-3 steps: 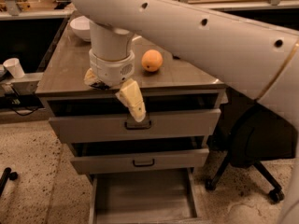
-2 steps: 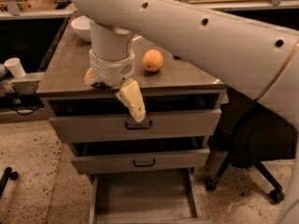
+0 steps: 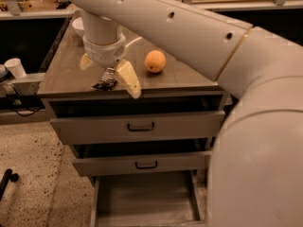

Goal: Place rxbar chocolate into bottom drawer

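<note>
The rxbar chocolate (image 3: pixel 105 81), a slim black wrapper with white lettering, lies on the cabinet top (image 3: pixel 180 77) near its front edge. My gripper (image 3: pixel 110 78) hangs straight over it, open, with one cream finger on each side of the bar. The right finger (image 3: pixel 129 79) reaches down past the cabinet's front edge. The bottom drawer (image 3: pixel 147 200) is pulled out below, showing a plain grey floor with nothing on it. My big white arm fills the right and top of the view.
An orange (image 3: pixel 155 61) sits on the cabinet top to the right of my gripper. A white bowl (image 3: pixel 78 26) stands at the back left. The two upper drawers (image 3: pixel 140 126) with black handles are slightly ajar. A white cup (image 3: pixel 16 67) is on a low shelf at left.
My gripper has shifted back over the cabinet top, and the black bar now shows between its fingers. The orange and drawers have not moved.
</note>
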You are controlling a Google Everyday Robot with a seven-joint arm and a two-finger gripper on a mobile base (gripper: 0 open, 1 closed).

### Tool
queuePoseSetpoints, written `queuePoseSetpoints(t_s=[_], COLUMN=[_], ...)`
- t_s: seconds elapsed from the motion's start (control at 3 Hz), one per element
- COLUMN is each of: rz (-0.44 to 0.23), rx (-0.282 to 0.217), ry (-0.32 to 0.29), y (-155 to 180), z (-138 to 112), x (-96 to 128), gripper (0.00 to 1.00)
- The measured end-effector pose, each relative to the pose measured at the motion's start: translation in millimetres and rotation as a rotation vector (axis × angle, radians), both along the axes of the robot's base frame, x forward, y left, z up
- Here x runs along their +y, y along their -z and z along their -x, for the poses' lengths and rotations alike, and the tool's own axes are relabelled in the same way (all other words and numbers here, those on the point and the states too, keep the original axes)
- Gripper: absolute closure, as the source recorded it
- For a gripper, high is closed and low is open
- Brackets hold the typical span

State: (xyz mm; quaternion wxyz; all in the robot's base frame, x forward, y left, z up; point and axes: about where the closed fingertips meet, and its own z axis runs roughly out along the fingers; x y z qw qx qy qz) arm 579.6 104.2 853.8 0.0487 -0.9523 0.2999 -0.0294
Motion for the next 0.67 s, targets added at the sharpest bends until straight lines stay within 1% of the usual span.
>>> queuePoseSetpoints(t_s=[0.33,0.67], rz=[0.017,0.065], rx=[-0.045,-0.095], ry=[-0.050,-0.108], y=[3,68], z=[-44,-92], x=[8,78], gripper=[0.00,0.00])
